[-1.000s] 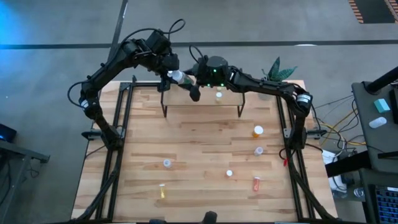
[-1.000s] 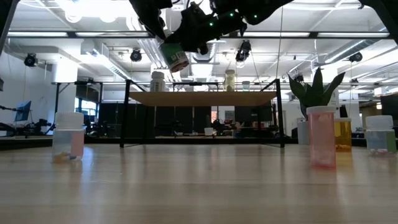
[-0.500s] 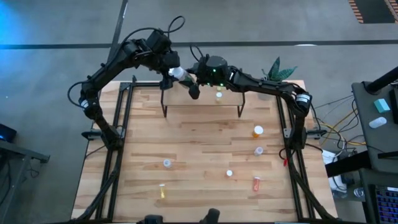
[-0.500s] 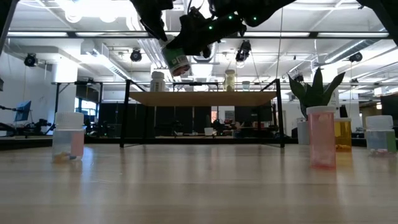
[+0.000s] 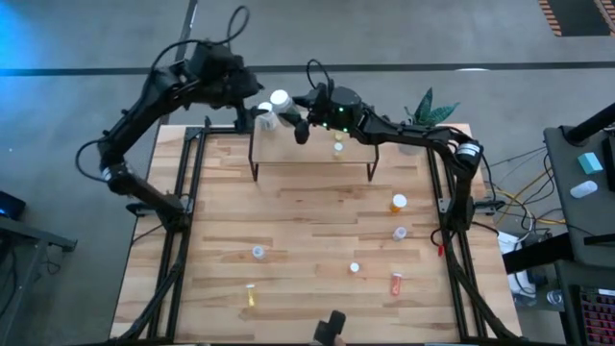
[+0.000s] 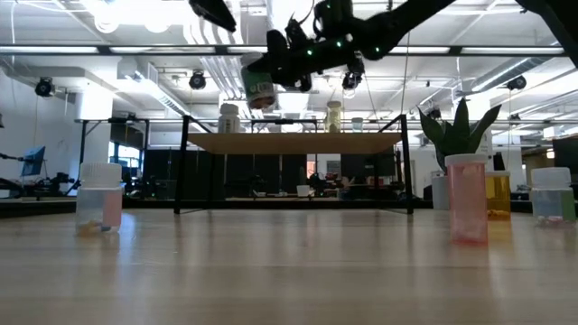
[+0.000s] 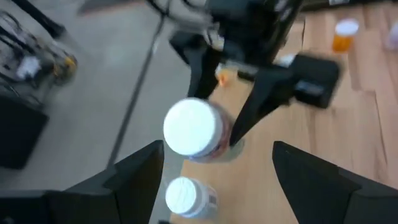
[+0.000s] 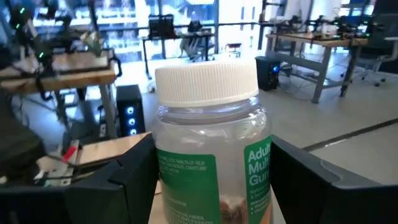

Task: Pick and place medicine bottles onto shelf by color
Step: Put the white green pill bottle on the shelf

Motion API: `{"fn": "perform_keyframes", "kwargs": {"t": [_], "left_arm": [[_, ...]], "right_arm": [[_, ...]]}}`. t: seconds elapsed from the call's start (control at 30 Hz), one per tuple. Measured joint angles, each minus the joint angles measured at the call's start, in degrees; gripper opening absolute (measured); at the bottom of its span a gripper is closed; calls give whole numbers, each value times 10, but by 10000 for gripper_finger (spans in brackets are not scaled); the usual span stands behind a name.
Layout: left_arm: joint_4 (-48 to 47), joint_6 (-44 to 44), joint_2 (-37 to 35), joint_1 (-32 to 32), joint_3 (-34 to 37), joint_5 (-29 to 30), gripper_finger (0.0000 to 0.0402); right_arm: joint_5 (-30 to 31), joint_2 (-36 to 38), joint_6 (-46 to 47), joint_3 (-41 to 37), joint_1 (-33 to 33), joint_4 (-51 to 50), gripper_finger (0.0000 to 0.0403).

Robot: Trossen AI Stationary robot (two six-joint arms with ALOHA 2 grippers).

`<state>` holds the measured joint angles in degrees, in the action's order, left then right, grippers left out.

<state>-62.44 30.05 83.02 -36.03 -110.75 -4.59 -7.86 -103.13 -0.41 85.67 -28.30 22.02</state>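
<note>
The right tool [image 5: 291, 109] grips a white-capped bottle [image 5: 281, 101] above the shelf [image 5: 312, 154]; the left tool [image 5: 252, 104], open, hangs beside it.

Robotics lab, probably: open industrial ceiling with track lights [image 6: 199, 79], workbenches [image 8: 311, 46], office chairs [image 8: 163, 28] behind.

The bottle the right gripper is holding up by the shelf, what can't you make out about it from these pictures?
- Bottle label: in the right wrist view the print is cut off by the bottom edge and by the dark fingers.
- Bottle's base: cut off there too.
- Height above the shelf: the high view can't show it.
- Left wrist view: motion blur smears the bottle.
</note>
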Motion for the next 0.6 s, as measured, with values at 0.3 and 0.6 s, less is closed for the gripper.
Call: {"fn": "perform_keyframes", "kwargs": {"t": [0.3,0.6], "left_arm": [[179,-13,-121,0,180,-28,281],[299,-27,-185,0,309,-28,281]], "right_arm": [[-12,-6,47,-57,-22,105,245],[-12,-30,59,-59,-34,108,246]]}}
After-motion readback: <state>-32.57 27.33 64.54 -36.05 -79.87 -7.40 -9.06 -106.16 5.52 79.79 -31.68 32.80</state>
